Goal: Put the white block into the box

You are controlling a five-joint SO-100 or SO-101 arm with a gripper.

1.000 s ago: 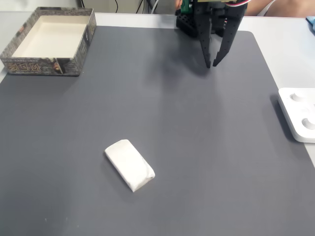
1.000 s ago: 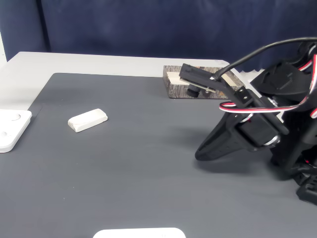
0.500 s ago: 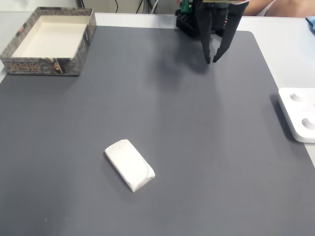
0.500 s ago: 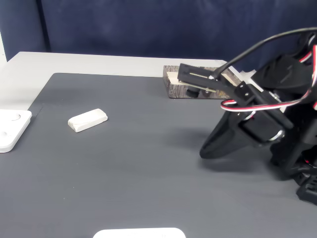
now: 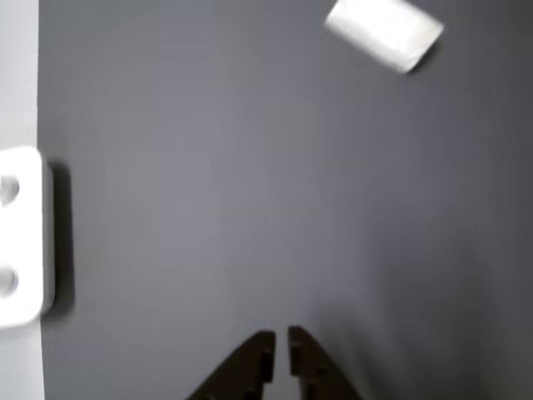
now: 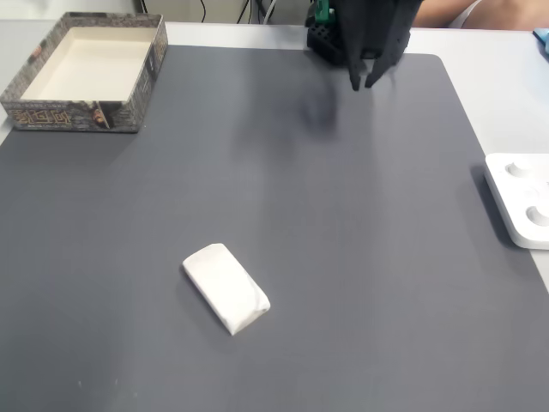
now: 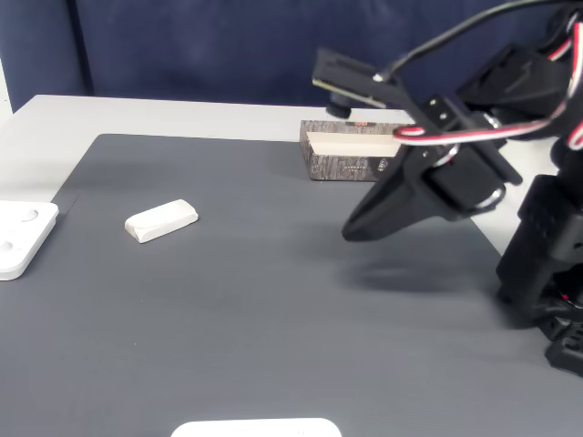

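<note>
The claw [image 5: 281,335], fingers nearly pressed together, is hovering well apart from the block [image 5: 383,32]; a fixed view is showing the box [image 6: 86,70].

Claw [image 6: 361,86] blurred — box [image 7: 351,155] partly behind arm

A grey mat [image 6: 343,257] carries the white block [image 6: 226,287], box [image 6: 86,69] and dimpled slab [image 6: 521,199].

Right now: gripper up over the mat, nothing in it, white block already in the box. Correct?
Not quite. The white block lies on the grey mat, far from the box, as a fixed view shows. The gripper is indeed raised over the mat with nothing in it.
</note>
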